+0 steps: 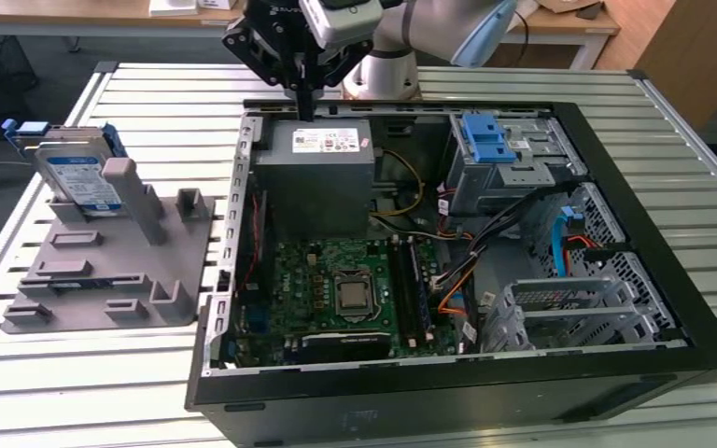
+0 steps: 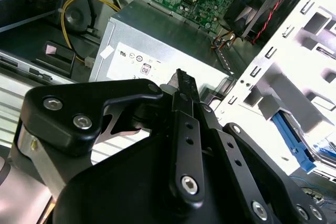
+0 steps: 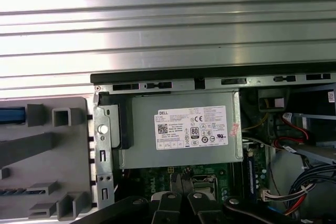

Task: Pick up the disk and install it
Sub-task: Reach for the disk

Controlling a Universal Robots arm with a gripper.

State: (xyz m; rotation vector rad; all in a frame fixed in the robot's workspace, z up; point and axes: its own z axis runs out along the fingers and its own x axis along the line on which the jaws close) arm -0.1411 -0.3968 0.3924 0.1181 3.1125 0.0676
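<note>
The disk (image 1: pixel 82 177) stands upright in a slot of the grey fixture (image 1: pixel 109 280), at the exterior view's left beside the open computer case (image 1: pixel 458 397). It is silver with a white-and-blue label and blue rails. My gripper (image 1: pixel 302 110) hangs above the case's far rim, over the back edge of the grey power-supply box (image 1: pixel 315 168), well away from the disk. Its fingers point down, shut, with nothing between them. In the second wrist view the closed fingertips (image 3: pixel 181 178) (image 2: pixel 182 77) sit over the power supply (image 3: pixel 184 129).
Inside the case are the green motherboard (image 1: pixel 346 289), bundled cables (image 1: pixel 458 243) and a metal drive cage with a blue latch (image 1: pixel 489 140) at the far right. The case and fixture rest on a slatted metal table (image 1: pixel 85 392).
</note>
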